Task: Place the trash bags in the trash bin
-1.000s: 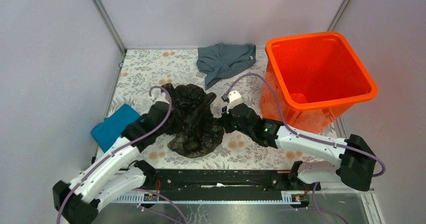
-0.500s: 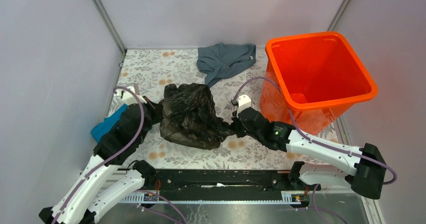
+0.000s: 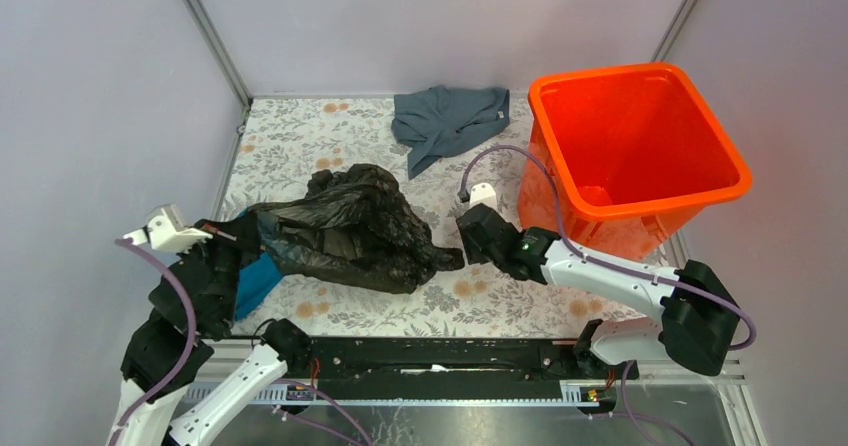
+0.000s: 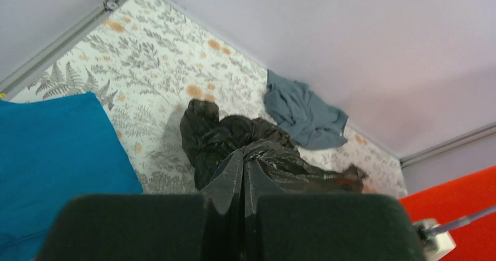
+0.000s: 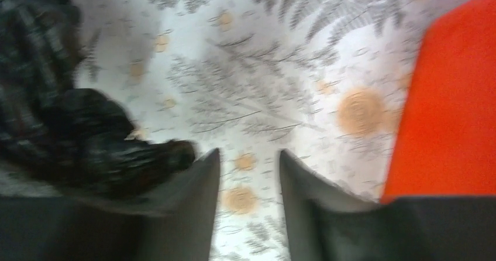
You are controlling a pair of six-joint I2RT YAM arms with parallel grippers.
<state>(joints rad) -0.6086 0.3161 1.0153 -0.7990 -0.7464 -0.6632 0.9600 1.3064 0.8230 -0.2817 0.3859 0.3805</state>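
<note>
The left pincer (image 4: pixel 243 168) has pulled back to the near left, clamped tight on the black bag (image 3: pixel 350 228) and stretching it over the worktop (image 3: pixel 290 136). The right pincer (image 5: pixel 248 167) has let go, jaws apart, beside the orange bin (image 3: pixel 660 198).

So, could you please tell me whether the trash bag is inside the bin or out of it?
Out. The trash bag lies on the table, left of the orange bin; the left tool pinches one end.
</note>
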